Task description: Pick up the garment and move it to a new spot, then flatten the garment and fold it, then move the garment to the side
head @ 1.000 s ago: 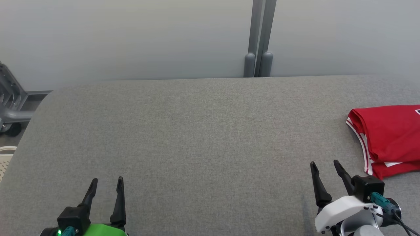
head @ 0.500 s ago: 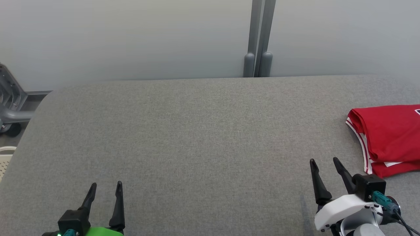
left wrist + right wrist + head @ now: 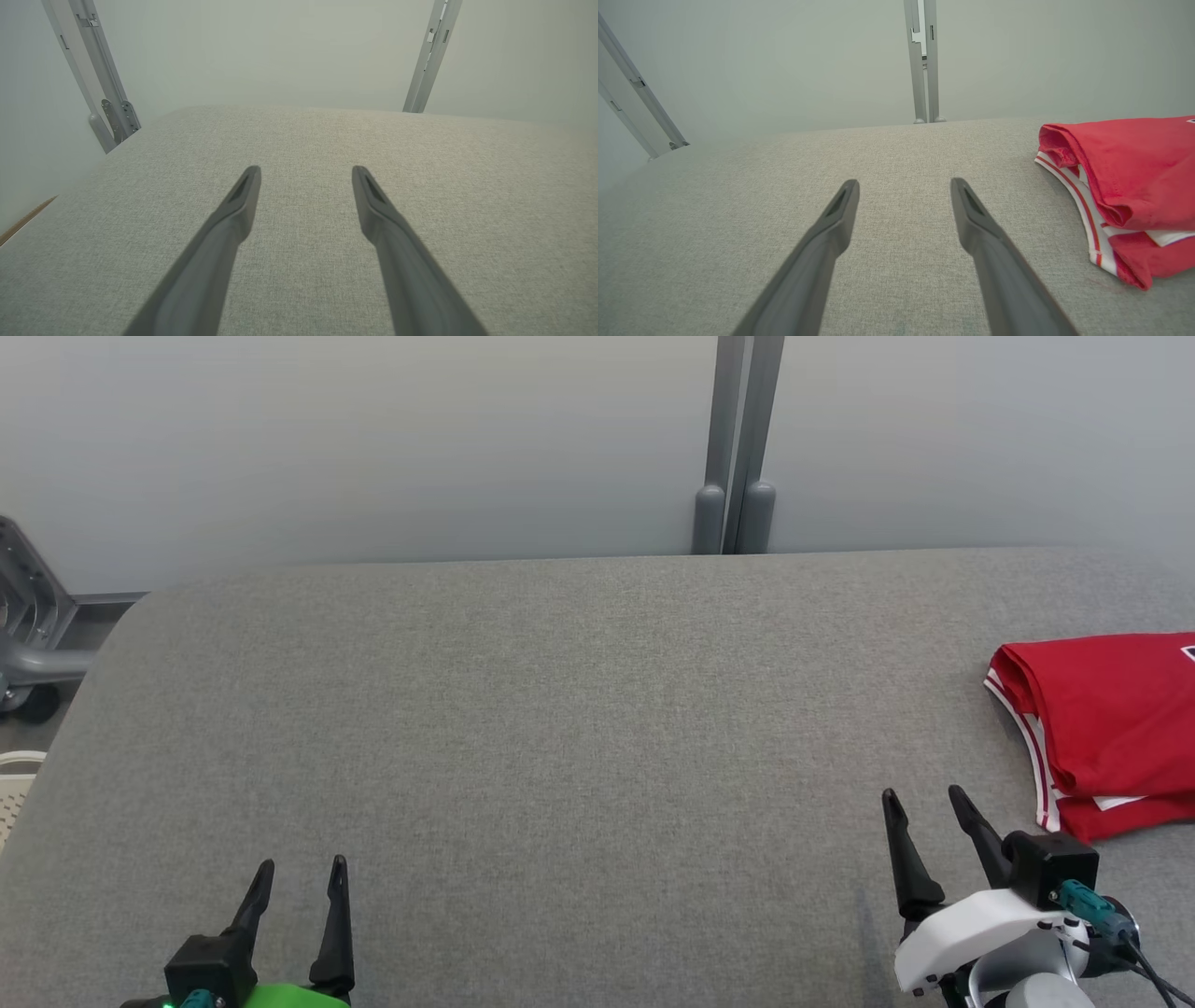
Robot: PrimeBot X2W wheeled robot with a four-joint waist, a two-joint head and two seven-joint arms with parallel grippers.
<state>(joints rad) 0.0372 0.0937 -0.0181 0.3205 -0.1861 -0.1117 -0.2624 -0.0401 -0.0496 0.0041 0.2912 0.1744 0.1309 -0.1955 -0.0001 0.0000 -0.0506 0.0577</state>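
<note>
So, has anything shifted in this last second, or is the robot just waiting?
The left tool drew back a little toward the robot; the right tool barely edged forward. Nothing was gripped or released. Both stay open and empty, and the folded red garment lies unmoved at the right.

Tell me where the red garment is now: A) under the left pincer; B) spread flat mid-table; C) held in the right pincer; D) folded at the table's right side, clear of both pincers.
D: the red garment lies folded at the right of the grey table, apart from the open right pincer and open left pincer.
</note>
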